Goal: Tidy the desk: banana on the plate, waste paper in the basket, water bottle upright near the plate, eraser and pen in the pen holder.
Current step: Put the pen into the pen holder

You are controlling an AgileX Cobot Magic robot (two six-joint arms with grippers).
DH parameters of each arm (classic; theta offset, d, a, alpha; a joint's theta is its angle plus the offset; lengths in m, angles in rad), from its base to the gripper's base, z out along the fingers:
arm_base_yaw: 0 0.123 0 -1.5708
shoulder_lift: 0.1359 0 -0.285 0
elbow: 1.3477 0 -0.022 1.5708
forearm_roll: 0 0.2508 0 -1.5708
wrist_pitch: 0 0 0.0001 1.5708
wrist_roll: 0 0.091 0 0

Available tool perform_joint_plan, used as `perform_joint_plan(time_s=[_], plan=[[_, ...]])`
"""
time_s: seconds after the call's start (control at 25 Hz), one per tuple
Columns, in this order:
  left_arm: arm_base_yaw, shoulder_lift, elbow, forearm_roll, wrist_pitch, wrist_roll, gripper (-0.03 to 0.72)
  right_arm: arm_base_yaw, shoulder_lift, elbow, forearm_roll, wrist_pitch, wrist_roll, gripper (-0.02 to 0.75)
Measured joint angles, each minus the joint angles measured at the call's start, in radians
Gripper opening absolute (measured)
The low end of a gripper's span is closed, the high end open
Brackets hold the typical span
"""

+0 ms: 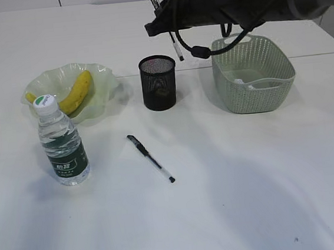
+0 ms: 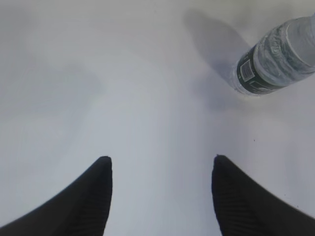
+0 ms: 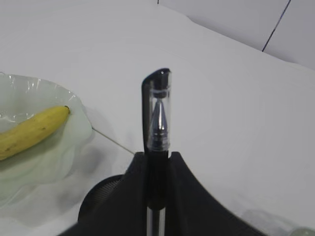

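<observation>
1. right gripper [image 3: 157, 169]: fingers pinched on a capped pen [image 3: 158, 142], clear cap with black clip pointing away from the wrist camera. in the exterior view the same pen [image 1: 175, 44] hangs from the dark arm, tip end up, above and just right of the pen holder [image 1: 159, 82]. not inside it.
2. left gripper [image 2: 161, 169]: spread wide, nothing between the two black fingertips [image 2: 101, 172], only bare desk [image 2: 123, 98] beneath. not visible in the exterior view.
3. pen holder: black mesh cup, upright, mid desk between plate and basket. something small and dark at the bottom, cannot tell what. its rim [image 3: 98, 194] shows low in the right wrist view.
4. second pen [image 1: 151, 158]: black, lying flat on the desk in front of the holder, diagonal, apart from everything.
5. banana [image 1: 76, 92]: on the pale-green wavy plate [image 1: 100, 78], left of the holder. also seen from the right wrist, banana [image 3: 29, 132] on plate [image 3: 74, 128].
6. water bottle [image 1: 62, 141]: upright, white cap on, dark-green label, standing just in front of the plate. left wrist view catches its lower body [image 2: 275, 54] at top right.
7. basket [image 1: 254, 75]: sage-green woven-look, right of the holder, below the arm. something white inside, looks like the waste paper [image 1: 252, 83], mostly hidden by the wall.
8. eraser: cannot locate it.
</observation>
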Motion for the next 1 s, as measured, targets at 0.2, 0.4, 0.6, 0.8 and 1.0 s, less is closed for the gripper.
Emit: perform_joint_plan(time_s=[0.2,0.4,0.6,0.8,1.0], plan=[[0.0,0.028,0.0,0.0,0.0,0.0,0.447,0.0,0.078,-0.107,0.083,0.021,0.0,0.053],[0.0,0.038,0.0,0.004,0.0,0.0,0.447,0.0,0.155,-0.188,0.128,0.021,0.0,0.053],[0.0,0.038,0.0,0.016,0.0,0.0,0.447,0.0,0.22,-0.275,0.14,0.021,0.0,0.053],[0.0,0.038,0.0,0.02,0.0,0.0,0.447,0.0,0.277,-0.34,0.144,0.018,0.0,0.053],[0.0,0.038,0.0,0.025,0.0,0.0,0.447,-0.002,0.319,-0.351,0.167,0.027,-0.003,0.052]])
